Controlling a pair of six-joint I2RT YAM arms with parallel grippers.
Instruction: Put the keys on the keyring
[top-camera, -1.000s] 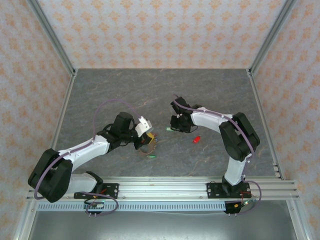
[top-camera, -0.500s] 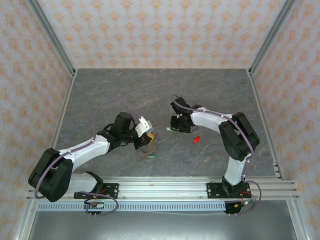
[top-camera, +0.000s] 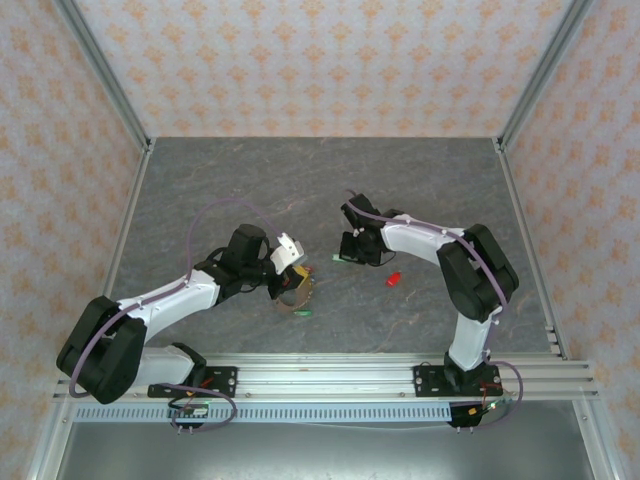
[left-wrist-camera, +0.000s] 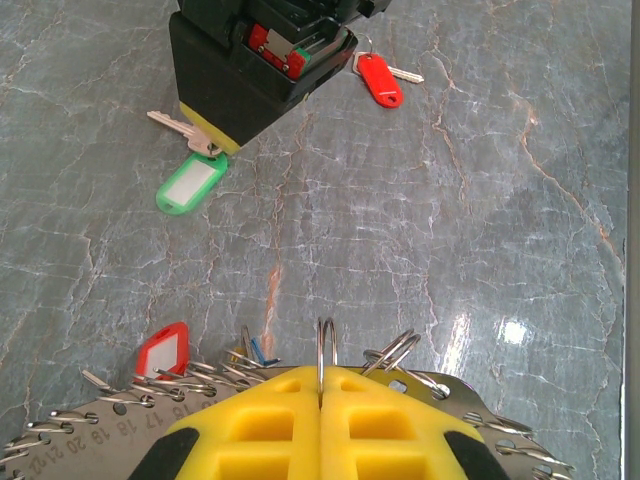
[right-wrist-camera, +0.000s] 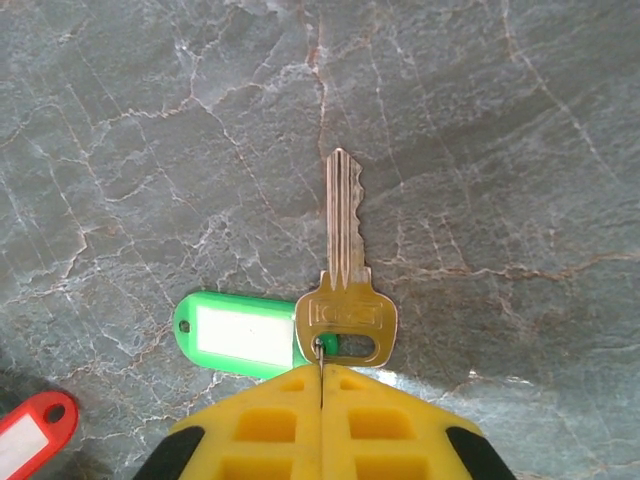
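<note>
Left fingers (left-wrist-camera: 262, 412) are pressed together on an upright wire loop (left-wrist-camera: 325, 345) of the keyring (top-camera: 297, 292), a numbered metal plate rimmed with small split rings, held low over the grey marbled surface (top-camera: 200, 190). Right fingers (right-wrist-camera: 265, 412), just beyond the keyring, are likewise closed, pinching the thin link that joins the green-tagged key (right-wrist-camera: 342, 262) to its tag.

By my reading the task is partly done. One red tag (left-wrist-camera: 163, 350) sits among the keyring's rim loops and looks threaded. Another green tag (top-camera: 304, 313) lies against the keyring's near edge, though I cannot tell whether it is attached. The green-tagged key is gripped but not yet brought across, and a red-tagged key (left-wrist-camera: 380, 78) lies loose on the surface farther beyond the keyring, so at least two remain.

The gripped key lies flat, its long axis running straight out from the right fingers, blade tip away from them and bow toward them. Its tag sticks out sideways at roughly a right angle. Seen from the keyring, that blade runs crosswise, tip pointing away from the red-tagged key.
</note>
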